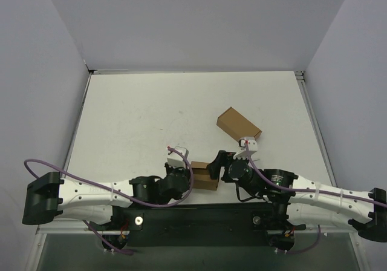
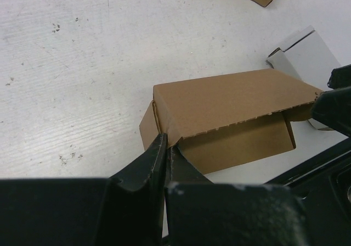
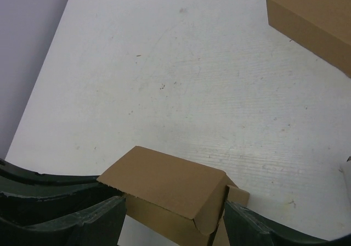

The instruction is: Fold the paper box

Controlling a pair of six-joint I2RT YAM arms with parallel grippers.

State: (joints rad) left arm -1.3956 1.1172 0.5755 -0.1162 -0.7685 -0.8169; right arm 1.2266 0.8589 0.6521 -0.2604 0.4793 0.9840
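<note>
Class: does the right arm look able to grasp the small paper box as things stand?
Probably yes: the right gripper is open and straddles the paper box, with nothing between; the left gripper pinches one corner.

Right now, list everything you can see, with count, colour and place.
paper box: one, brown, near table edge, between both grippers
oblong carton: one, brown, farther back, to the right
table: one, white, under both cartons
left gripper: one, black, jaws shut on the paper box's corner
right gripper: one, black, jaws open either side of the paper box
</note>
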